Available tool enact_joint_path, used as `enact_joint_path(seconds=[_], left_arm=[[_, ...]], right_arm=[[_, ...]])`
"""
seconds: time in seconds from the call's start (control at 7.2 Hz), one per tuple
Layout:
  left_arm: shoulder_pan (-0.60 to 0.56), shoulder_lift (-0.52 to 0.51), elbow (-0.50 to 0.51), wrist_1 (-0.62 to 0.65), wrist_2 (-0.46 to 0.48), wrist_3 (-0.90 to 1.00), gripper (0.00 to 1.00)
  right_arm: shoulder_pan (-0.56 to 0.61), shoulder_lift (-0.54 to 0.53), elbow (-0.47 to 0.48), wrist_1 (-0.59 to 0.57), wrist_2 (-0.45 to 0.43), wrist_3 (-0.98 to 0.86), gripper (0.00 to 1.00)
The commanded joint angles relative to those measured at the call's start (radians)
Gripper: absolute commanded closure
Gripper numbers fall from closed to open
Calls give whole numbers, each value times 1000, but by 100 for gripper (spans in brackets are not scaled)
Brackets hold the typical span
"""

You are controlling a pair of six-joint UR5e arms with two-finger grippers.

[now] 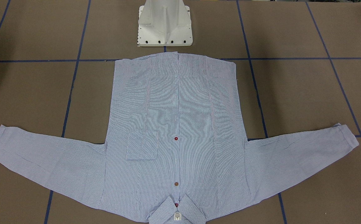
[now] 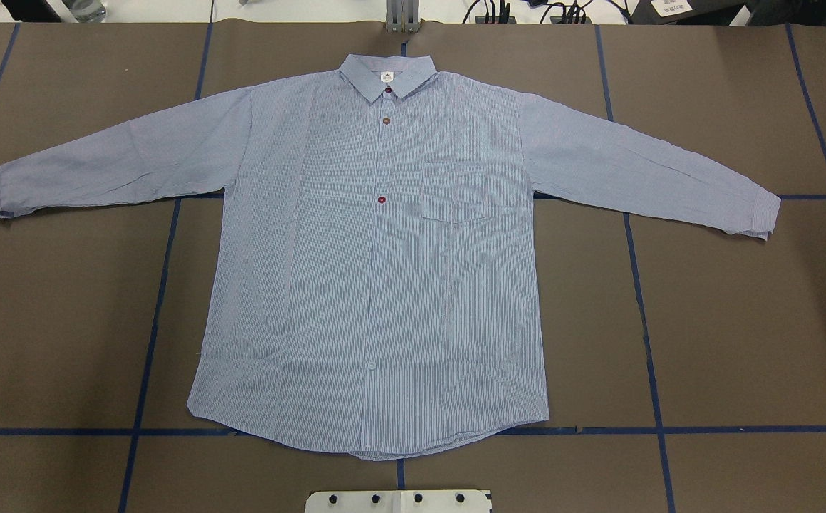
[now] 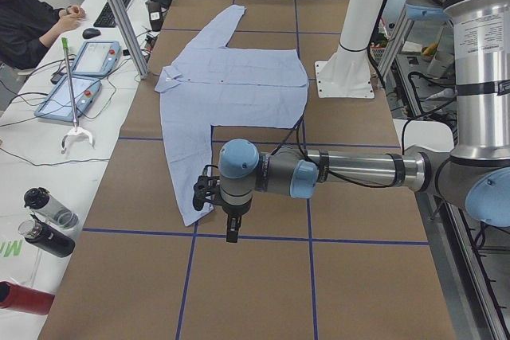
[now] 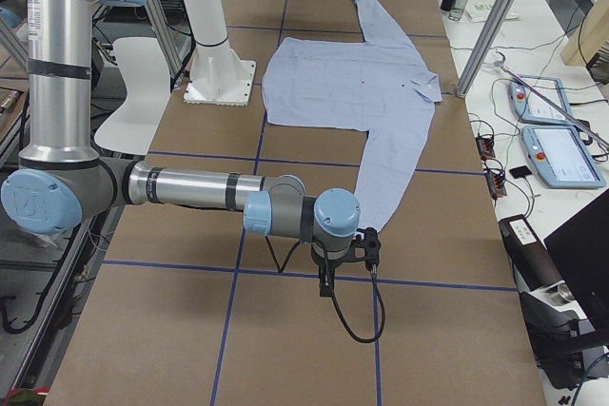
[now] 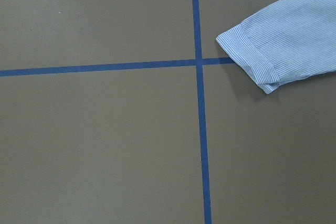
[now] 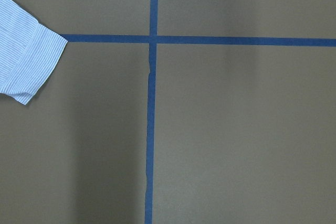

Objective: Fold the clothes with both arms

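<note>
A white pedestal base (image 1: 164,28) stands at the near edge of a brown counter (image 2: 740,320) marked into large squares by blue tape lines (image 2: 644,320). On either side of it the left arm (image 3: 351,169) and the right arm (image 4: 190,187) reach low and level across opposite ends of the counter. The left end effector (image 3: 232,230) hangs above bare counter just past one sleeve cuff (image 5: 252,59). The right end effector (image 4: 326,282) hangs the same way past the other cuff (image 6: 31,61). Neither touches the cloth, and only the side views show them, so I cannot tell whether their fingers are spread or pressed together. Between the arms, the shirt (image 2: 355,285) lies flat in the middle of the counter, front up and buttoned. It is light blue with fine white stripes. Its curved hem lies just in front of the pedestal. Farther out come the dark red buttons (image 2: 382,200) down the middle and a chest pocket (image 2: 459,192) on the robot's right. The long sleeves spread wide to both sides, angled slightly back toward the robot. The collar (image 2: 359,71), with a small white neck label (image 2: 387,76), lies at the far edge. Beyond the counter runs a white desk (image 3: 32,157) with control tablets (image 3: 96,57), bottles (image 3: 44,224) and a seated person (image 3: 28,21) in dark clothing.
</note>
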Motion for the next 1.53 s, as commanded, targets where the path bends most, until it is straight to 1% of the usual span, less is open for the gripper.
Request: enact_joint_path(seconds=[0.0,0.28,0.42,0.56,0.69,0.83,0.97,1.11,1.25,1.39], left_arm=[[0,8,-3,0,-1,0,1],[0,7,-8,-2,-2,-3,1],[0,-13,-8,-3,-4,-9,1],[0,-50,-6,-2,-4,-9,1],[0,-82,29,0,-28,-3,1],[0,-87,18,-18,-113,-9,1],[0,-101,11,-73,-114,-9,0],[2,-105,29,-110,-110,-6,1],[2,-104,72,-114,-111,-5,1],[2,-96,86,-168,-107,-3,1]], right_arm=[[-1,2,4,0,0,2,0],[-1,5,1,0,0,2,0],[-1,8,7,2,1,0,0],[-3,23,-14,46,0,-2,0],[-10,32,-45,98,0,0,0],[-42,33,-41,137,6,2,0],[-81,39,-42,157,7,0,0],[-114,80,-51,160,6,15,0],[-156,117,-57,168,10,164,0],[-218,118,-67,274,3,266,0]])
